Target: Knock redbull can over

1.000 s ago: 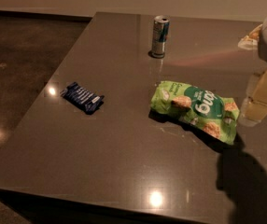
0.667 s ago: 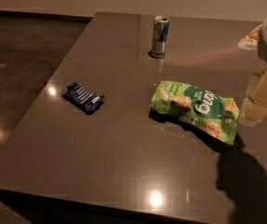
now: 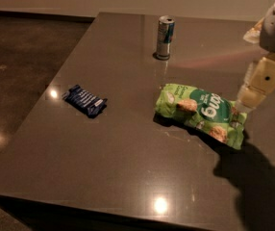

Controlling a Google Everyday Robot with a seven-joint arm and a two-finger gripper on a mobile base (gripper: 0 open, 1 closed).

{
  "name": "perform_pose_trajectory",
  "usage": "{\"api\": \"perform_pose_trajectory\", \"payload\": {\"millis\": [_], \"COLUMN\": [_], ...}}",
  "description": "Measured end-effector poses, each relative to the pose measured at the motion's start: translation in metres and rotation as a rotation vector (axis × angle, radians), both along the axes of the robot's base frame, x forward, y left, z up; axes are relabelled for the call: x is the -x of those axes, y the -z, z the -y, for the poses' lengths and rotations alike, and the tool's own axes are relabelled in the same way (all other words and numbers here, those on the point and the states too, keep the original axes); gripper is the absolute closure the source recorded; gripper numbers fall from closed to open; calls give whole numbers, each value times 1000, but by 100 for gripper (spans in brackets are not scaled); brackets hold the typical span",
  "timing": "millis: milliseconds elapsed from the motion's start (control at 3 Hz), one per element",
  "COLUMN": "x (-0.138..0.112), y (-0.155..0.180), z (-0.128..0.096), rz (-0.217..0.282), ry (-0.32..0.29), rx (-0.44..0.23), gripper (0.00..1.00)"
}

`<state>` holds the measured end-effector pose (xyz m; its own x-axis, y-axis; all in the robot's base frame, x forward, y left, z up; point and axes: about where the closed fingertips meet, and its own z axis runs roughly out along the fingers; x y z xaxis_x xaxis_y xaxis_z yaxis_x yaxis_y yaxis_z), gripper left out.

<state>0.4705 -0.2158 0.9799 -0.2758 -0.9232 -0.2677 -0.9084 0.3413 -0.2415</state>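
The redbull can (image 3: 165, 37) stands upright near the far edge of the grey table (image 3: 128, 153), silver and blue with a silver top. My gripper (image 3: 260, 83) hangs at the right edge of the view, above the table and just past the right end of the green snack bag (image 3: 202, 113). It is well to the right of the can and nearer the camera, not touching it. The pale finger housing and part of the wrist show.
A flat dark blue wrapper (image 3: 85, 100) lies on the left part of the table. The green bag lies between the gripper and the table's middle. The arm's shadow (image 3: 253, 182) falls on the near right. Dark floor (image 3: 22, 57) lies left of the table.
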Motion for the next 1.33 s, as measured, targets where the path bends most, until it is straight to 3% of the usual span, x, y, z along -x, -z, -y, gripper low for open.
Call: {"api": "perform_pose_trajectory", "payload": {"millis": [1333], "x": [-142], "y": [27], "z": [-17], "rz": [96], "ry": [235], "rx": [-293], "gripper": [0]}}
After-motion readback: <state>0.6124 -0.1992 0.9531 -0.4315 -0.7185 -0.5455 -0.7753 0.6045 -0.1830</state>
